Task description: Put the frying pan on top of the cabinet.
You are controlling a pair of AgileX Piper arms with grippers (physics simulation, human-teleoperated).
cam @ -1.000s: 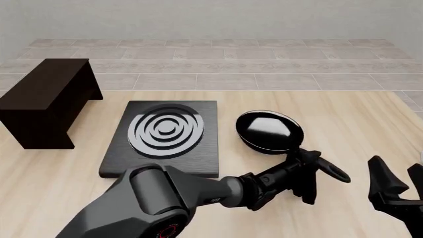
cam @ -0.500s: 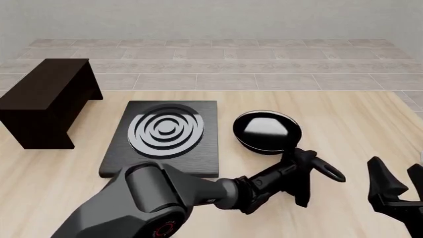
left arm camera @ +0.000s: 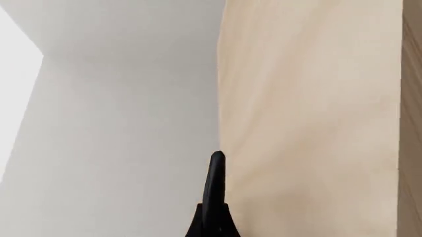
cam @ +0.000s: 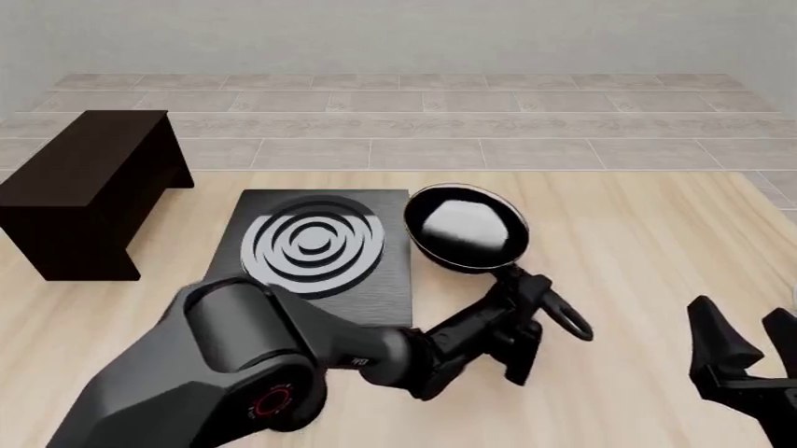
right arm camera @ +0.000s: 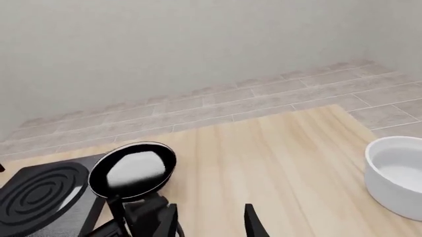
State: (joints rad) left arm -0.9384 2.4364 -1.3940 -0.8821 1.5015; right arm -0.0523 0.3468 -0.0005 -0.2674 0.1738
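The frying pan is small, round and black with a glossy grey-white inside. It overlaps the right edge of the stove plate, and its long handle ends in a loop. My left gripper is shut on the handle near the loop. The dark brown cabinet stands at the far left, well away from the pan. My right gripper is open and empty at the near right. The right wrist view shows the pan with the left gripper below it. The left wrist view shows only table, wall and one thin black tip.
A flat black stove plate with white rings lies between the cabinet and the pan; it also shows in the right wrist view. A white bowl stands on the table at the right, seen only in the right wrist view.
My left gripper has carried the pan to the left and a little farther away, from beside the stove plate to over its right edge. The right gripper has hardly moved.
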